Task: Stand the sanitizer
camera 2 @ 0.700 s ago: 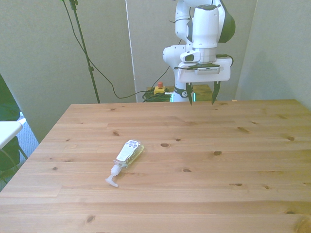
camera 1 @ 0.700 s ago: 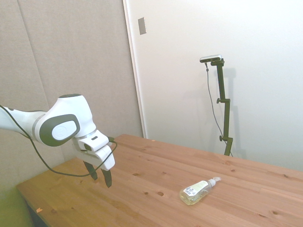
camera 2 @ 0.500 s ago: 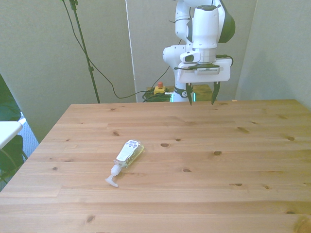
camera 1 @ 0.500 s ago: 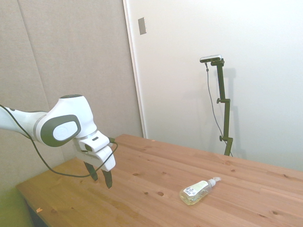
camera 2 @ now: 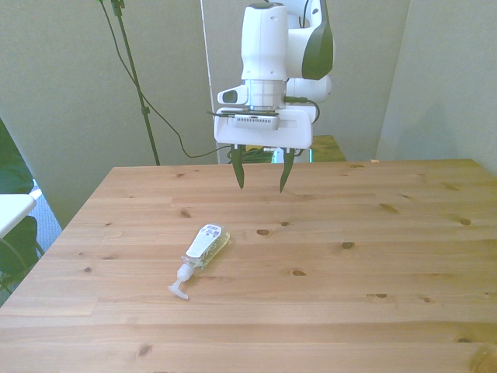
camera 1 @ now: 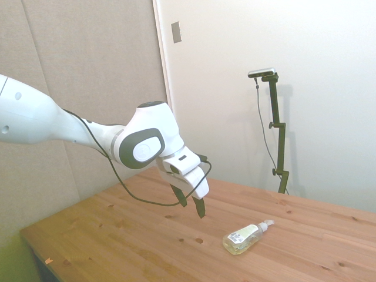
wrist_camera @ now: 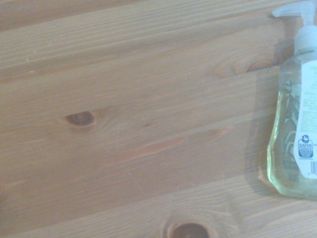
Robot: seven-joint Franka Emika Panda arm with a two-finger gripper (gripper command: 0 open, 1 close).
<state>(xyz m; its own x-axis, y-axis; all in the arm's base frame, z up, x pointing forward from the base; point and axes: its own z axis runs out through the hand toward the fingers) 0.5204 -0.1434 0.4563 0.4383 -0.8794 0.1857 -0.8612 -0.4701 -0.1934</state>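
The sanitizer [camera 2: 205,246] lies flat on the wooden table [camera 2: 373,256], a clear pump bottle of pale yellow liquid with its label facing up and its white nozzle pointing toward the table's near edge. The side view shows the sanitizer [camera 1: 244,237] lying with the pump to the right. My gripper [camera 2: 261,174] hangs open and empty above the table, behind the bottle and to the front view's right of it. From the side, the gripper [camera 1: 191,205] is up and to the left of the bottle. The wrist view catches part of the sanitizer [wrist_camera: 293,129].
Bare wood planks with dark knots [wrist_camera: 80,118] surround the bottle. A black cable [camera 2: 167,124] hangs behind the table's far edge. A white object [camera 2: 12,210] sits off the table at the front view's left.
The arm has swung out over the table toward the bottle: the gripper moved to the front view's left, forward and a little higher. The bottle has not moved.
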